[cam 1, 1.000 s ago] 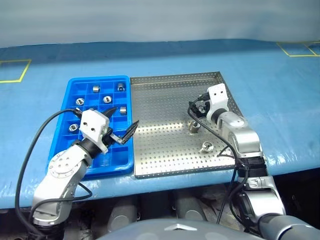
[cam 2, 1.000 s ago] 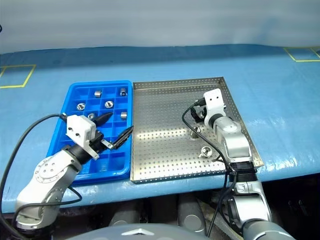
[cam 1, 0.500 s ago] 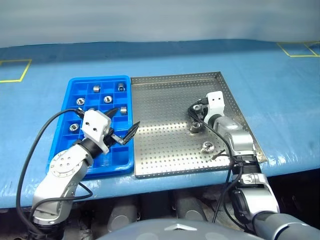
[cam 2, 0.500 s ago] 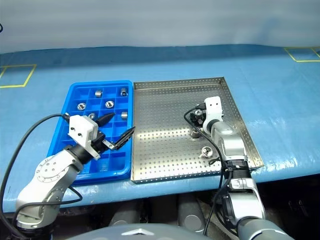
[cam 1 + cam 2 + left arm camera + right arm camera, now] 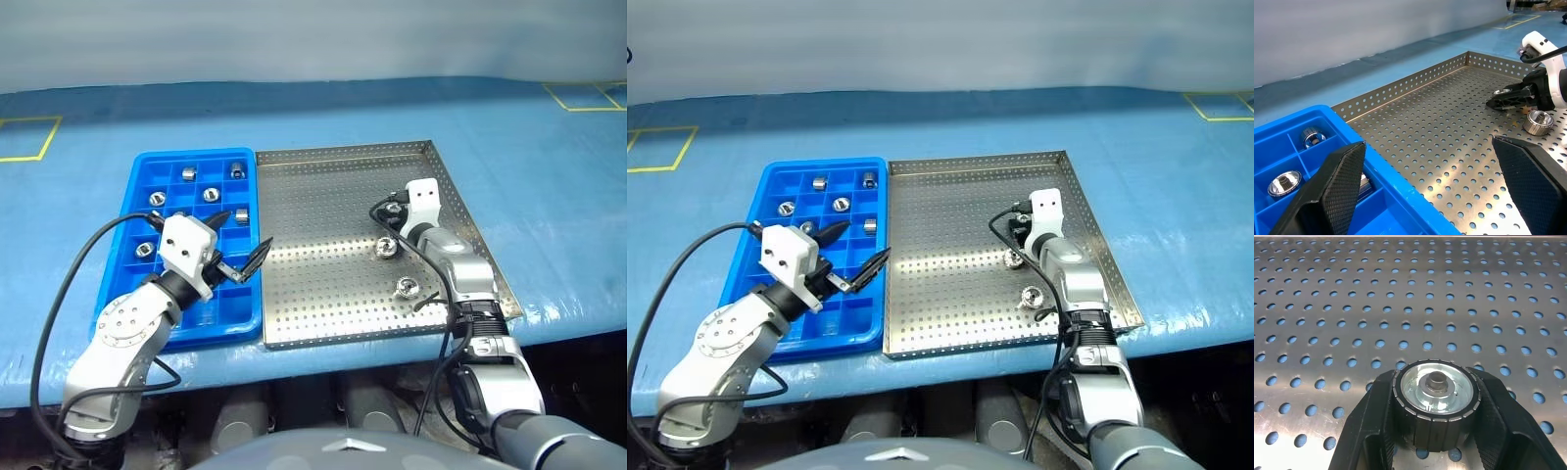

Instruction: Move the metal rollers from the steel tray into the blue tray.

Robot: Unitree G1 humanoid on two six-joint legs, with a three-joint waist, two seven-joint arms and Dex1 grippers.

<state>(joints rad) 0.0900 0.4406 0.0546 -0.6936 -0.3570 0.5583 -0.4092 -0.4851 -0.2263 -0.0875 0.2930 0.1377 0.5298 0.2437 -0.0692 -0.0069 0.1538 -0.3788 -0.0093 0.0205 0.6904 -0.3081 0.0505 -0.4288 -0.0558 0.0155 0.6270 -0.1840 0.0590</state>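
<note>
Steel tray (image 5: 323, 294) — right gripper (image 5: 1436, 431) clamps roller (image 5: 1436, 399), base hidden.

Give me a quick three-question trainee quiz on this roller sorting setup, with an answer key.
1. True or false: the left hand holds a roller.
2. The right hand is closed on a roller over which tray? A blue tray, B steel tray.
3. How many loose rollers lie in the steel tray?
Key: 1 false, it is open and empty. 2 B. 3 two.
</note>
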